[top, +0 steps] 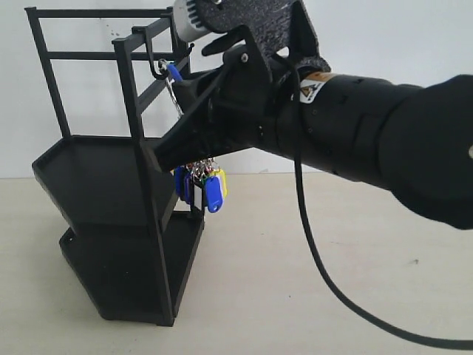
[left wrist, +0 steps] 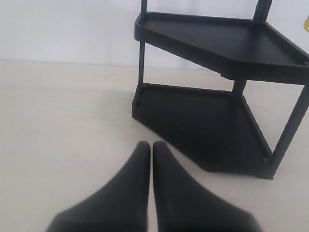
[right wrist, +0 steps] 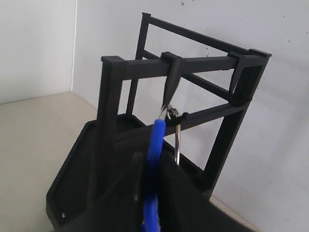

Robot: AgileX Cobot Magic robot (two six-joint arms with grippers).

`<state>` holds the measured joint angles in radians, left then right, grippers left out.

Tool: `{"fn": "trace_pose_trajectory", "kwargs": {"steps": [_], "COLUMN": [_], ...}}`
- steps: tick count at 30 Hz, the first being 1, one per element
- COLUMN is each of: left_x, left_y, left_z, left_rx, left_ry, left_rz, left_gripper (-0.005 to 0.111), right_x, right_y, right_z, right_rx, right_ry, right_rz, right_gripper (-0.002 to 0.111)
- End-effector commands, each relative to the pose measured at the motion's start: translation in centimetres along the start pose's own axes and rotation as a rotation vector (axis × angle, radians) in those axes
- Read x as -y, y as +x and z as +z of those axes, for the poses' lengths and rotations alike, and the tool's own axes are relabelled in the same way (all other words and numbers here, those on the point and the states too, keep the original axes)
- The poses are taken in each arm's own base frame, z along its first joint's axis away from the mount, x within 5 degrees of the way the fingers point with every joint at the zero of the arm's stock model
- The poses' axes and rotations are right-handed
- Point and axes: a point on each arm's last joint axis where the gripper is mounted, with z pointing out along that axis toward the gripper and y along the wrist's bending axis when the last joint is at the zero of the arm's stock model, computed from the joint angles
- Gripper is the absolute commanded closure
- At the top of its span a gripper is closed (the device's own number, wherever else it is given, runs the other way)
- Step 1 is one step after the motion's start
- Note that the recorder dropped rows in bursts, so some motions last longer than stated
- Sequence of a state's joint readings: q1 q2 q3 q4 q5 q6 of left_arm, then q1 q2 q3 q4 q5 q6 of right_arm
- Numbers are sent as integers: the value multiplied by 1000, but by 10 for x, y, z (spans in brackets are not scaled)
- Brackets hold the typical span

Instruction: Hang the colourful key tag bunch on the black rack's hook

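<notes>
My right gripper [right wrist: 153,169] is closed on the colourful key tag bunch [top: 209,188], whose loop seems already over the hook [right wrist: 170,84] of the black rack [top: 96,177]. Only releasing is left, I think.

Table [top: 295,288]: flat, pale beige, matte surface that meets a white wall [top: 369,37] at the rear. Rack [top: 111,185]: black, upright, its base resting directly on the table at the left of the exterior view. Cable [top: 325,274]: black, low over the right side; contact with the table cannot be confirmed.
</notes>
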<state>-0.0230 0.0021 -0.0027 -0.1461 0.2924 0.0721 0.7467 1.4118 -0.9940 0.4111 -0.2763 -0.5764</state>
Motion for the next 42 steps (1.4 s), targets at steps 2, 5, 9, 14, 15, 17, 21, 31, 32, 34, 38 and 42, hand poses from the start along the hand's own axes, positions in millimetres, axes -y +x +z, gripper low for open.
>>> {"fn": "trace_pose_trajectory", "kwargs": {"steps": [2,5,9,14,15,17,21,31,32,34,38,42], "left_x": [0,0,0,0,0,0,0,0,0,0,0,0], "left_y": [0,0,0,0,0,0,0,0,0,0,0,0], "left_z": [0,0,0,0,0,0,0,0,0,0,0,0], "left_rx": [3,3,3,3,3,3,3,3,3,3,3,3], "left_ry": [-3,-3,-3,-3,-3,-3,-3,-3,-3,-3,-3,-3], "left_rz": [8,8,8,8,8,8,8,8,8,8,8,8], "left_gripper": [102,102,102,102,102,102,102,102,102,102,102,102], "right_x": [-2,-2,-1,0,0,-1,16,28,28,27,22,11], "right_y": [-3,-2,-2,-1,-1,0,-4,11,10,8,9,15], "right_z": [-1,-1,-1,0,-1,-1,-11,-61,-66,-76,-92,-102], "right_rx": [0,-1,-4,-13,-17,-28,-52,-68,-62,-55,-99,-221], "right_ry": [-17,-16,-11,-5,-8,-14,25,66,66,57,-8,-124], "right_rz": [-35,-19,3,28,22,14,92,136,136,142,191,218], "right_gripper": [59,46,56,58,58,58,58,58,58,58,58,58]}}
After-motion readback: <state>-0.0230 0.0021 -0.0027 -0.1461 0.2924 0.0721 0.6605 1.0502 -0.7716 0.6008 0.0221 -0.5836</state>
